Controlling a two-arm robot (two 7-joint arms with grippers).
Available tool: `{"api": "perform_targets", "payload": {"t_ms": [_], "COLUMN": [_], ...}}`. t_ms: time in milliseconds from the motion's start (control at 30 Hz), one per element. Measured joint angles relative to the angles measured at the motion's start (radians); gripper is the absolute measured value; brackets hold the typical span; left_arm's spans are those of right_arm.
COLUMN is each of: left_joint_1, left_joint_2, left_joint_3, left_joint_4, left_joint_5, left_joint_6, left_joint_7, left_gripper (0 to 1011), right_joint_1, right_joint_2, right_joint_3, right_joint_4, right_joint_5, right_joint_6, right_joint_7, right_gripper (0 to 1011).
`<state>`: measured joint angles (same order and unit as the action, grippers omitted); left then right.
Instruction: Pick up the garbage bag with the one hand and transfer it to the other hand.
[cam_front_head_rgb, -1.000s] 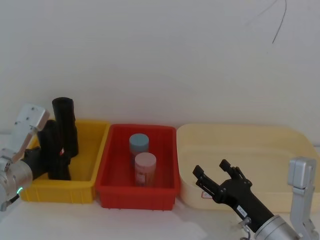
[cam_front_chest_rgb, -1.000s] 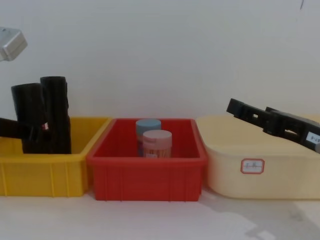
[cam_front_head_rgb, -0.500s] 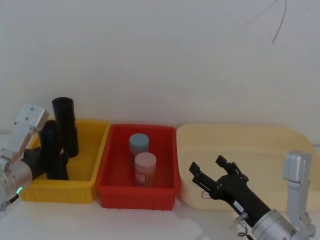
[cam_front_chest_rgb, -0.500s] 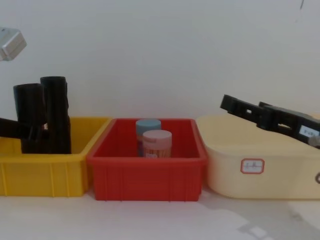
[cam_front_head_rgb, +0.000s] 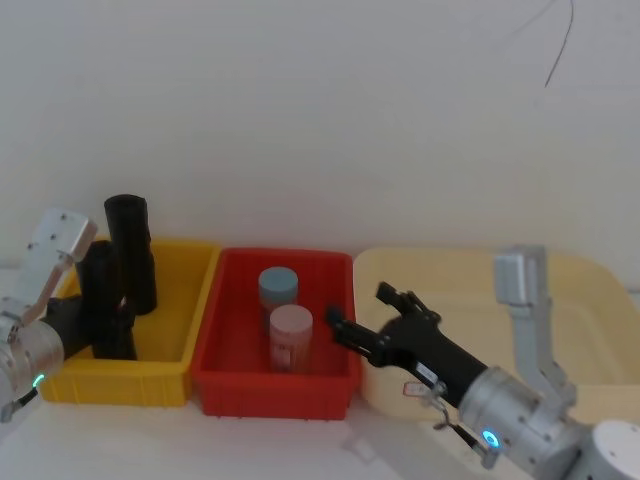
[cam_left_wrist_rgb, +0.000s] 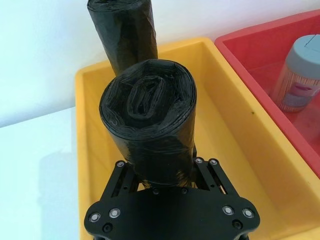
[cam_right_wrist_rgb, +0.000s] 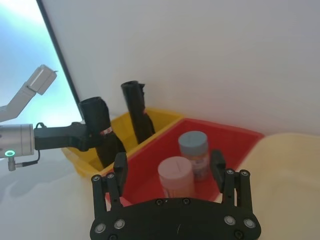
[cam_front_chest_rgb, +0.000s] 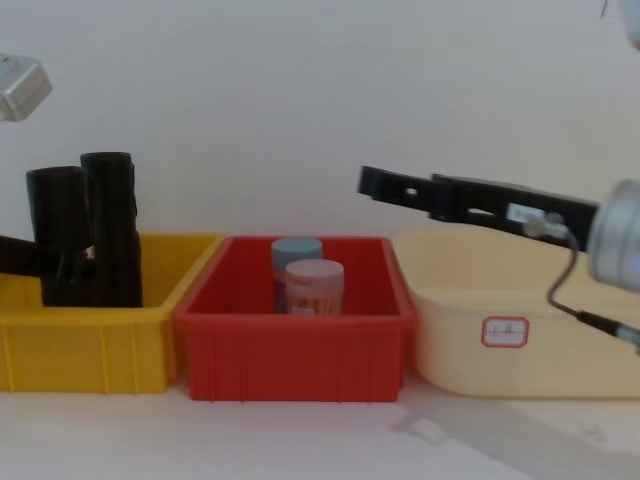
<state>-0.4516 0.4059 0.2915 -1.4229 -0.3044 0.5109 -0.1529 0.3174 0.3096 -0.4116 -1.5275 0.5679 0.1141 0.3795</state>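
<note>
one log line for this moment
left gripper: shut on garbage bag, upright in yellow bin | right gripper: open, over red bin right side | handover: not yet done

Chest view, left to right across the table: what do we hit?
garbage bag, clamped by the left gripper → second black roll → red bin → right gripper, open and raised → cream tub

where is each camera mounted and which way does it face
Head: high, looking down into the red bin; left gripper and right gripper show.
Chest: low, facing across the table; both grippers side-on.
Left wrist: behind its fingers, facing the garbage bag.
Right wrist: behind open fingers, facing the red bin, left gripper.
All share the garbage bag.
</note>
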Motion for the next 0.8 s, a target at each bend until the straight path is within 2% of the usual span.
{"api": "perform_targets", "payload": {"t_ms": [400,800], "left_joint_1": [0.0,0.0], "left_joint_2": [0.0,0.0], "left_joint_3": [0.0,0.0], "left_joint_4": [0.0,0.0], "left_joint_5": [0.0,0.0], "left_joint_6": [0.0,0.0], "left_joint_7": [0.0,0.0], "left_gripper": [415,415], "right_joint_1": [0.149,0.252], "right_joint_2": [-0.035,-0.072], "right_joint_3": [-0.092,-0.151], "right_joint_4": [0.079,0.171], "right_joint_5": [-0.04,-0.069], "right_joint_6": [0.118,0.228], "right_joint_7": [0.014,0.014], "right_gripper": [1000,1001]}}
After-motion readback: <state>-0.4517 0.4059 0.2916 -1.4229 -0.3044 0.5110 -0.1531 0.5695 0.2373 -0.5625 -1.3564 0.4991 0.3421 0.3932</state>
